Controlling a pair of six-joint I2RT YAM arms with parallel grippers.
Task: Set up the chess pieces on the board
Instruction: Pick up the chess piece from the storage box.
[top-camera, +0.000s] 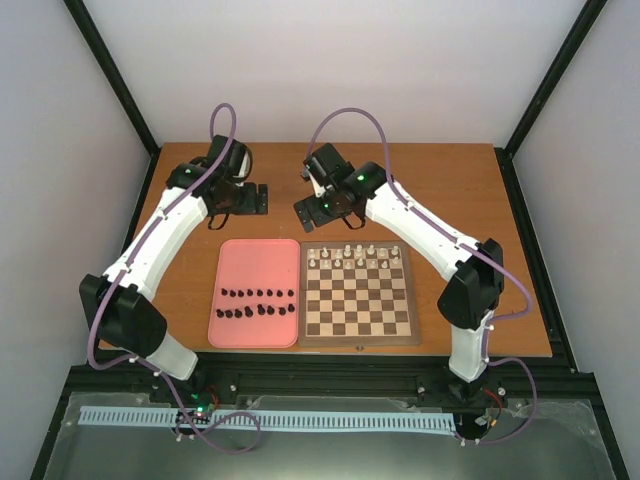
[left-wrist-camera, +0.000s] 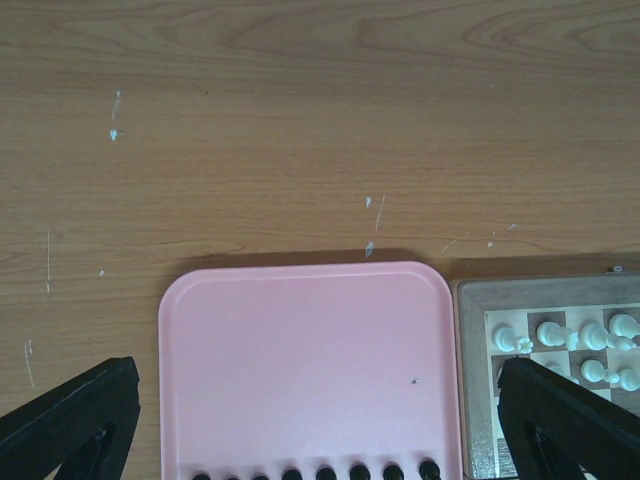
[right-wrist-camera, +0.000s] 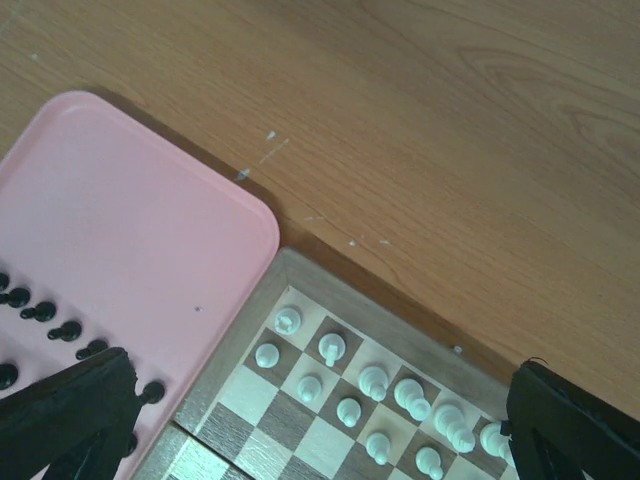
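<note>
black chess pieces (top-camera: 258, 303) lie in two rows at the near end of a pink tray (top-camera: 255, 258), just left of the board (top-camera: 358, 312) on a wooden table (top-camera: 450, 200). white pieces (top-camera: 355, 254) fill the board's two far ranks. the left gripper (left-wrist-camera: 320, 420) and right gripper (right-wrist-camera: 325, 415) hang over the far edges of tray and board, jaws spread wide, holding nothing.
</note>
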